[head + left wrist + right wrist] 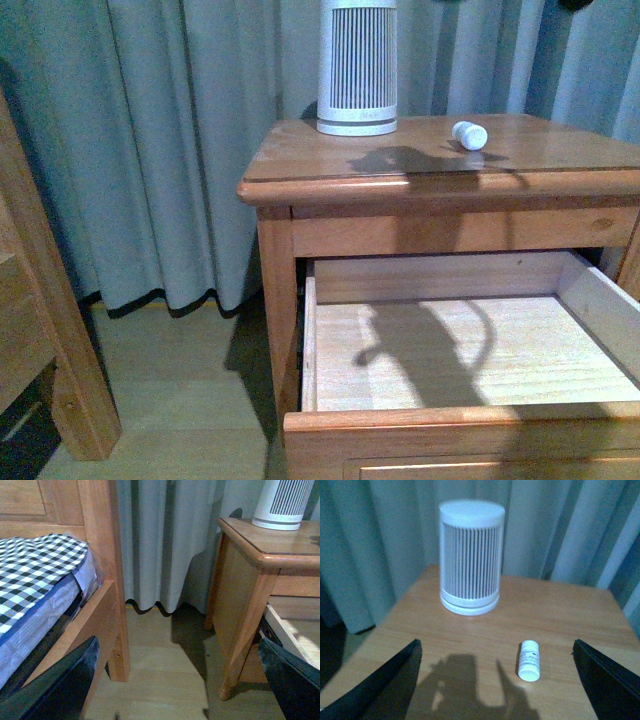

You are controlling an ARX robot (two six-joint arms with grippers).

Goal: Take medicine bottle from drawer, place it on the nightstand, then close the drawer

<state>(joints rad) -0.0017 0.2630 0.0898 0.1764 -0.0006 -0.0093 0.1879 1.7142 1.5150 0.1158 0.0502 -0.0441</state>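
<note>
Medicine bottle point(469, 134) lies on the nightstand point(330, 188), right of a ribbed device point(357, 65); drawer point(450, 418) stands open. Left gripper point(177, 680) and right gripper point(495, 680) gape wide, empty.

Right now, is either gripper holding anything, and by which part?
Nothing is held. The left gripper and right gripper are both open and empty; the medicine bottle lies loose on the nightstand.

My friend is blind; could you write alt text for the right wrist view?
A small white medicine bottle lies on its side on the nightstand, near a ribbed white device. The open right gripper frames the view.
</note>
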